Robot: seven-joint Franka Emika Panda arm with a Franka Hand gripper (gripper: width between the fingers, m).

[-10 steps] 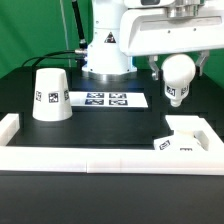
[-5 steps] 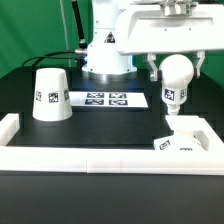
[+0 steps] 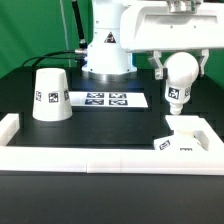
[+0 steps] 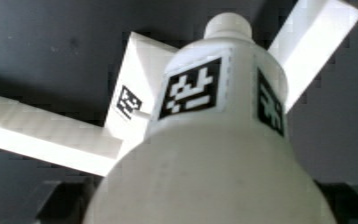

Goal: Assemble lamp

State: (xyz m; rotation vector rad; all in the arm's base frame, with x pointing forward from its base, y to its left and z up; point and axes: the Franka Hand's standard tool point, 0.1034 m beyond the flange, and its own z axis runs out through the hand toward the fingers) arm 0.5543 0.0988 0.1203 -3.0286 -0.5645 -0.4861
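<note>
My gripper [image 3: 178, 55] is shut on the round bulb [image 3: 178, 78] and holds it in the air, stem pointing down, above the flat square base [image 3: 188, 138] at the exterior view's right. In the wrist view the bulb [image 4: 202, 140] fills the picture, with a tag on its side and its stem end over the base [image 4: 158, 75]. The dark fingers [image 4: 60, 200] show at both sides of the bulb. The tapered shade [image 3: 50, 95] stands mouth down on the table at the exterior view's left, well apart from my gripper.
The marker board [image 3: 106, 99] lies flat on the black table in front of the robot's pedestal [image 3: 106, 55]. A low white border rail [image 3: 100, 158] runs along the front and bends back at both ends.
The gripper has lifted the bulb a little and carried it slightly toward the exterior view's right. The bulb now hangs more upright over the base. Shade and base have not moved.
</note>
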